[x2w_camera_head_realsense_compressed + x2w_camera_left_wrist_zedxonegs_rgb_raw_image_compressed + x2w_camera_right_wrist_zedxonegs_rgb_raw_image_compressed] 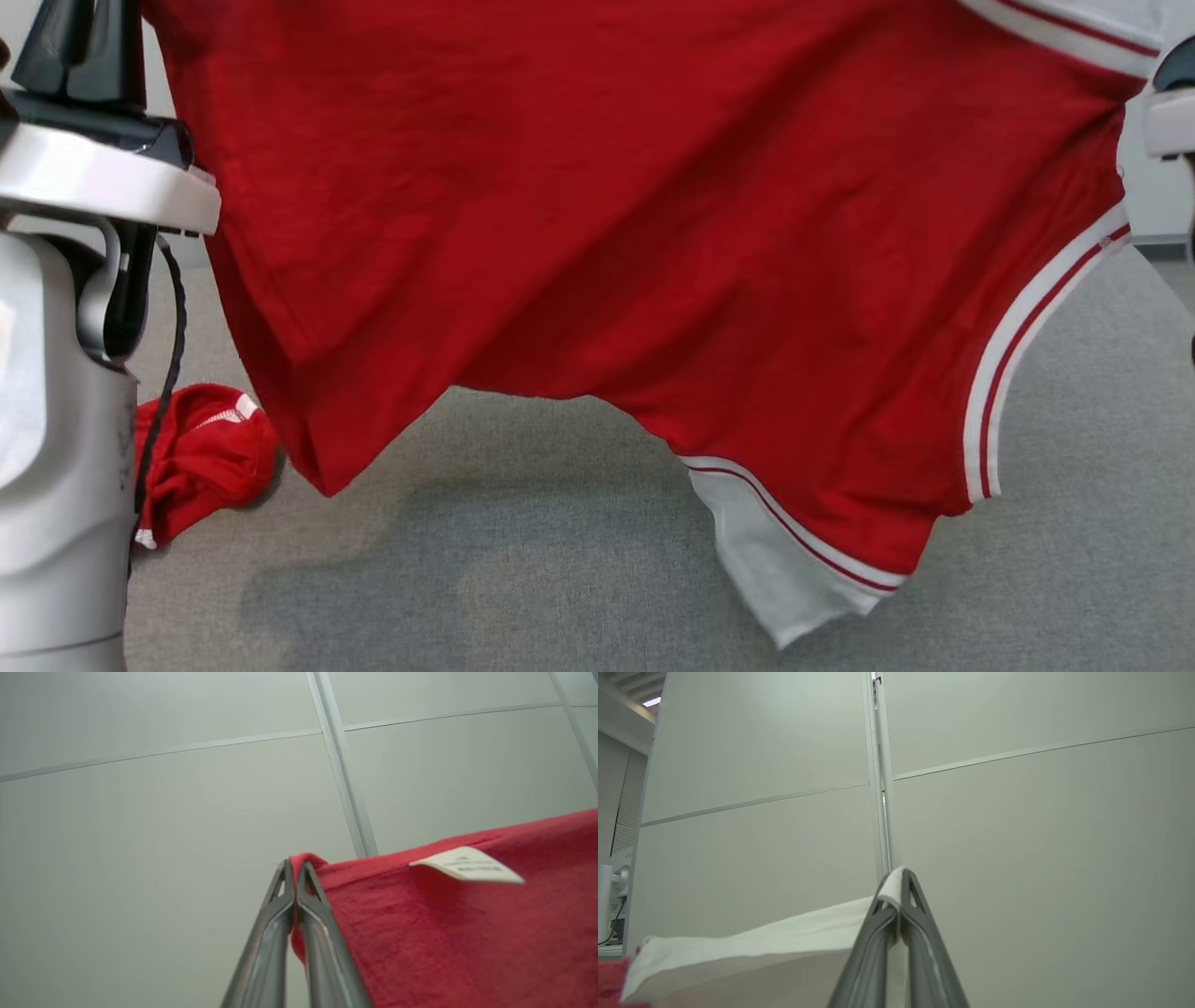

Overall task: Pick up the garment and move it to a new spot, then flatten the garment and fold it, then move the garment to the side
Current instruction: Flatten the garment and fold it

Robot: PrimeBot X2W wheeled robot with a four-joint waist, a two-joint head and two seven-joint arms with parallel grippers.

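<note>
The red garment (653,233) hangs spread in the air above the grey floor (560,579), its white-trimmed hem and white sleeve drooping lowest at the right. It blocks most of the head view. A panelled wall (163,835) stands behind. The pale left arm (56,420) rises upright at the left; part of the right arm (1172,103) shows upper right. A crumpled red cloth (201,453) lies on the floor just beside the left arm. The left gripper (294,865), raised toward the wall, pinches a red corner; the right gripper (896,877) pinches a white edge. A white label (467,864) sits near the held corner.
</note>
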